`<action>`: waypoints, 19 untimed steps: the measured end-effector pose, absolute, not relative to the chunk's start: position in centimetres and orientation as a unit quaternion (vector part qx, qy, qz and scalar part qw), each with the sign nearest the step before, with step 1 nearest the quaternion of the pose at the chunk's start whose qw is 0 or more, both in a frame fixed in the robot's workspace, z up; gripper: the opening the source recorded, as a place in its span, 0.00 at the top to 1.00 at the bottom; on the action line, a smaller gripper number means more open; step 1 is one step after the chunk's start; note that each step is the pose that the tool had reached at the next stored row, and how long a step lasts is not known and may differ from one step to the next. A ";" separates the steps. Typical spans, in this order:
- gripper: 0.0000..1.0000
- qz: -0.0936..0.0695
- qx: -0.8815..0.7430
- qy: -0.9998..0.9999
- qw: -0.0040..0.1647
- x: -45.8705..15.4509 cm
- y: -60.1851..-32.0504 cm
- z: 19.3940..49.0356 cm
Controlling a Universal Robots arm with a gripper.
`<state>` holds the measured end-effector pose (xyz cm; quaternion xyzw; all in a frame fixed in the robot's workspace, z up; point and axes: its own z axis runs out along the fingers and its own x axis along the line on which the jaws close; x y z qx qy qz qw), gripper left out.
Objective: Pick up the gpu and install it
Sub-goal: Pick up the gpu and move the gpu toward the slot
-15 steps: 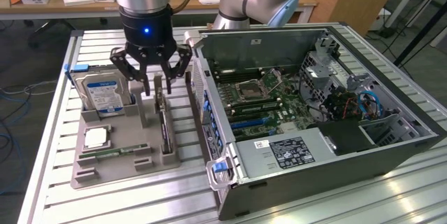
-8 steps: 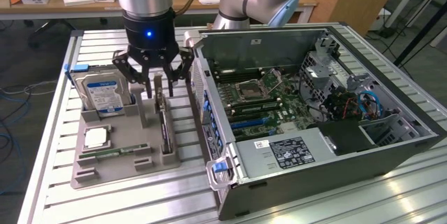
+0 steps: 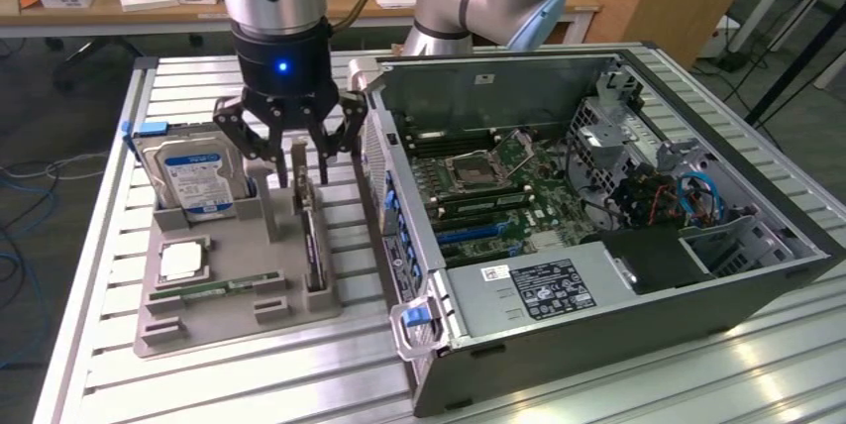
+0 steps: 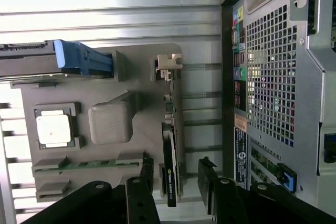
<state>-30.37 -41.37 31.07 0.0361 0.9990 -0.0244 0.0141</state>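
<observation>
The claw (image 3: 301, 176) (image 4: 176, 163) is spread wide, holding nothing, with one finger on each side of the gpu (image 3: 312, 236) (image 4: 170, 150) and, as far as can be seen, touching neither face. The gpu stands on its long edge right under the claw, slotted into a grey holder (image 3: 238, 320) (image 4: 136, 61), with its pale bracket (image 4: 169, 66) at one end. It is probably light and stiff, yet fragile: a thin board with parts on its faces, smooth enough to slip in a weak pinch. The safest hold looks to be across the two flat faces near the upper edge, about mid-length so it hangs level, away from the bracket and the bottom contacts. Just beside the claw, a raised block (image 3: 273, 208) (image 4: 110, 121) of the holder leaves that finger little room. Further off on the same side stands the hard drive (image 3: 198, 181) (image 4: 84, 59), upright in its own slot. Past it a CPU (image 3: 181, 264) (image 4: 53, 129) lies flat and a RAM stick (image 3: 218, 288) (image 4: 94, 163) stands on its long edge. On the claw's other side the open case (image 3: 740, 295) (image 4: 283, 77) sits close on the worktop (image 3: 93, 295) (image 4: 105, 19). Its near wall is the main obstacle, rising between the gpu and the motherboard (image 3: 509, 191) inside.
</observation>
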 end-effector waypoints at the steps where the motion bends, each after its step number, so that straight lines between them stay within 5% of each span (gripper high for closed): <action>1: 0.53 -0.024 0.036 0.999 0.014 -30.4 -41.4 31.0; 19: 0.53 -0.025 0.036 0.999 0.014 -30.4 -41.9 30.2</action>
